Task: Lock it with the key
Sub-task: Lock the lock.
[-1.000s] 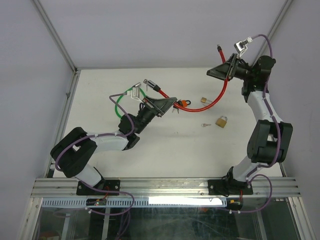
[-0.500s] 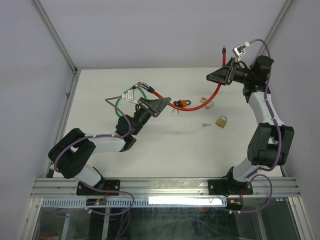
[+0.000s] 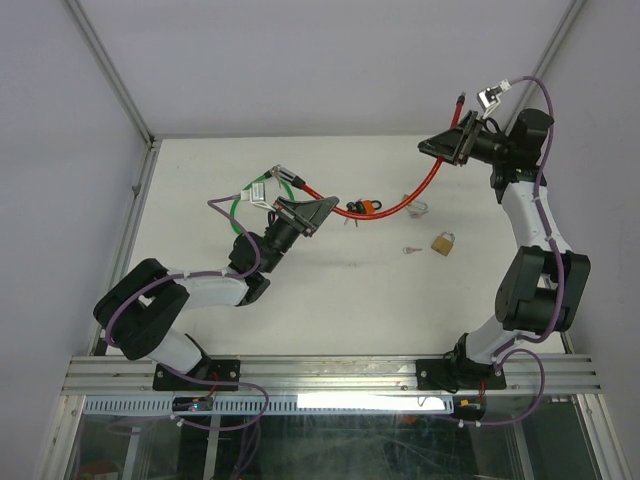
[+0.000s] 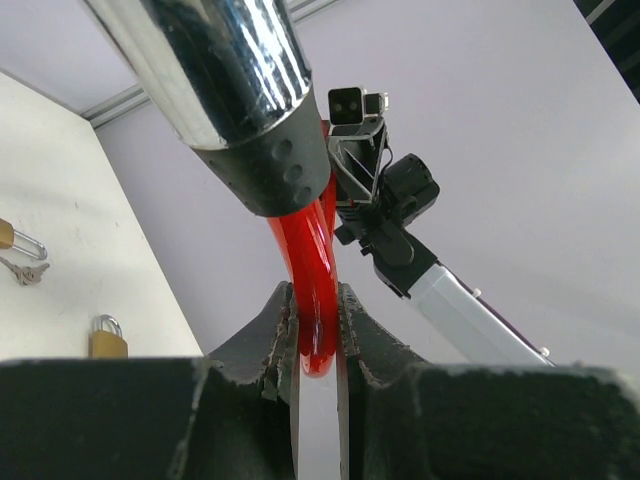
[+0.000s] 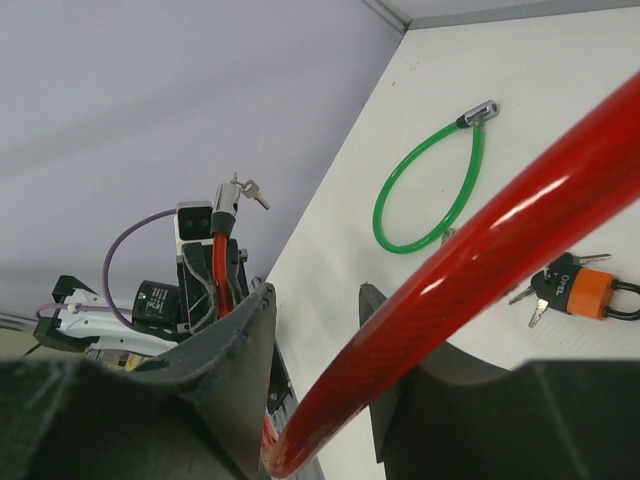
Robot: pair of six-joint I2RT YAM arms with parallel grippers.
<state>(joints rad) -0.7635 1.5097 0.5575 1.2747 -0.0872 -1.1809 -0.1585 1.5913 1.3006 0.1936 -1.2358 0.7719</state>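
While the red cable [image 3: 425, 186] arcs above the table [image 3: 300, 290], its chrome end pokes past the left gripper [image 3: 325, 207], whose 2 fingers [image 4: 272, 335] are clamped tight on it. The cable's other end rises through the right gripper [image 3: 452, 140], high at the far right. Fingers [image 5: 245, 340] stand either side of it there, but I cannot tell whether they pinch. On the table lie an orange padlock [image 3: 364, 208] with keys, a brass padlock [image 3: 443, 242], a loose key [image 3: 410, 250] and a green cable [image 3: 238, 208].
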